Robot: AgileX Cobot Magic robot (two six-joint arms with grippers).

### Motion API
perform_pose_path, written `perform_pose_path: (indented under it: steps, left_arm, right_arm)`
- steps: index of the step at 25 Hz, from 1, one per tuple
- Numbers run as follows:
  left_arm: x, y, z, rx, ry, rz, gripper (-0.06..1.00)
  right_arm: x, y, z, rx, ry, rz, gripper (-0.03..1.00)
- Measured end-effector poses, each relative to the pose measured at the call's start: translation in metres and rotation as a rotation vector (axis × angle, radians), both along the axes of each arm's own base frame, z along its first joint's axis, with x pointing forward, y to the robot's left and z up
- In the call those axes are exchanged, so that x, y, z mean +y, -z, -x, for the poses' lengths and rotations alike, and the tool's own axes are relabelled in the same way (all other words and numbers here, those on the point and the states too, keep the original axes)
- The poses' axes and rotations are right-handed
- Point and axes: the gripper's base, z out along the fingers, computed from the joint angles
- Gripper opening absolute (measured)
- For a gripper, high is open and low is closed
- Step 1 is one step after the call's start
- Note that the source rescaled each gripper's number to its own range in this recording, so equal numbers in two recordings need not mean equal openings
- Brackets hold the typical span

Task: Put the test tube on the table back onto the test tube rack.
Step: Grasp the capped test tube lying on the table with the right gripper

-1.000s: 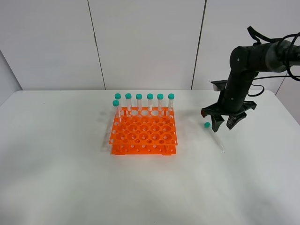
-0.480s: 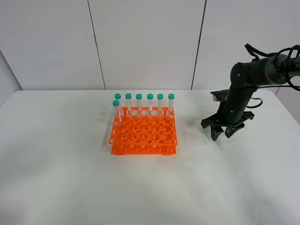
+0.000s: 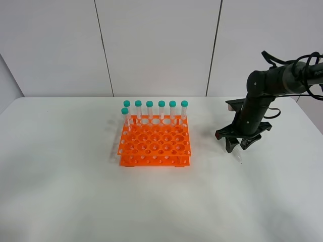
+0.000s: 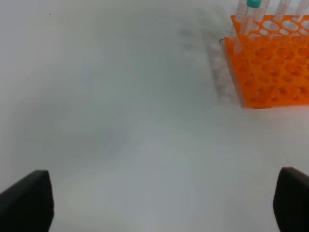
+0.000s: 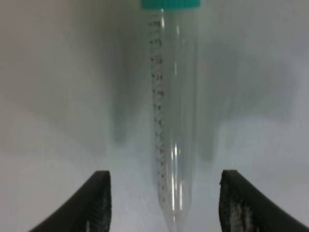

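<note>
The test tube [image 5: 174, 111], clear with a teal cap [image 5: 170, 4], lies flat on the white table [image 3: 75, 191]. My right gripper [image 5: 165, 193] is open, low over it, one finger [image 5: 99, 203] on each side, not touching. In the exterior view the right gripper [image 3: 239, 146] covers the tube; only its clear tip [image 3: 238, 158] shows. The orange rack [image 3: 154, 143] stands left of it and holds several teal-capped tubes [image 3: 161, 111] along its back row. My left gripper [image 4: 159, 203] is open and empty above bare table; the rack's corner [image 4: 270, 63] is ahead of it.
A grey panelled wall [image 3: 156, 45] stands behind the table. The right arm's cables [image 3: 282, 60] loop above the table's right back corner. The left arm is not in the exterior view.
My right gripper has come down over the lying tube. The tube's teal cap, visible beside the gripper earlier, is now hidden under it.
</note>
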Motion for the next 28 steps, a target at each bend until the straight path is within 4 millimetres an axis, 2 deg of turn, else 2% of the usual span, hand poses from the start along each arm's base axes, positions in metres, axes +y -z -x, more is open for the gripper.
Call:
perform_pose_path:
  steps: [8, 14, 28]
  left_arm:
    - [0.000, 0.000, 0.000, 0.000, 0.000, 0.000, 1.00]
    - [0.000, 0.000, 0.000, 0.000, 0.000, 0.000, 1.00]
    - [0.000, 0.000, 0.000, 0.000, 0.000, 0.000, 1.00]
  right_arm:
    - [0.000, 0.002, -0.001, -0.007, 0.002, -0.005, 0.76]
    - [0.001, 0.012, 0.000, 0.023, 0.007, -0.006, 0.76]
    - [0.001, 0.014, 0.000, 0.027, 0.007, -0.006, 0.76]
